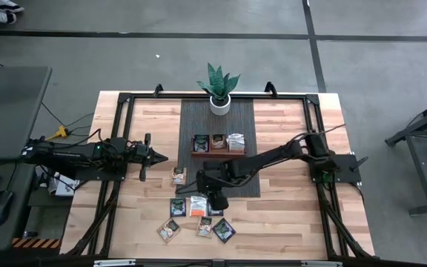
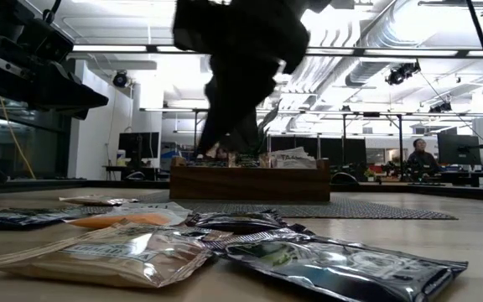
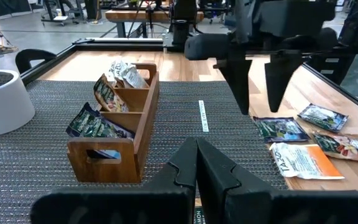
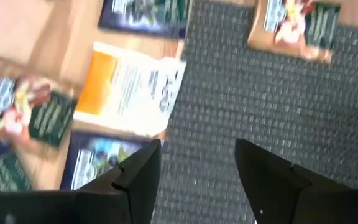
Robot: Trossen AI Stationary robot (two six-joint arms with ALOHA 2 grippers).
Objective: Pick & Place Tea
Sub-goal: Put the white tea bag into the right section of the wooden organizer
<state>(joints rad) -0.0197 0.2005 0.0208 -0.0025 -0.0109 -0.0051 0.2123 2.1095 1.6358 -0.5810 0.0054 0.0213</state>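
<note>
Grey concrete floor surrounds a pale wooden counter (image 1: 288,215) in the high view, with a dark woven mat (image 1: 217,119) running down its middle. At the upper centre of the frame a potted plant (image 1: 219,87) stands on the mat's far end, and just below it sits a brown wooden tray (image 1: 218,152) whose three compartments each hold a packet.

The loose tea lies in the lower centre of the frame. An orange-and-white packet (image 1: 198,206) rests at the mat's lower edge, a dark packet (image 1: 177,207) just left of it, and a brown-and-green packet (image 1: 179,176) above them, touching the mat's left border. Three more packets (image 1: 205,227) lie in a row below, on bare wood, near one another.

The right gripper (image 1: 218,199) reaches in from the right side of the frame and hangs over the mat's lower edge, just right of the orange-and-white packet. Its jaws are half open and hold nothing; in its wrist view the mat shows between the fingers (image 4: 138,177).

The left gripper (image 1: 161,158) points rightward at centre left, above the wood beside the mat, clenched on nothing.
</note>
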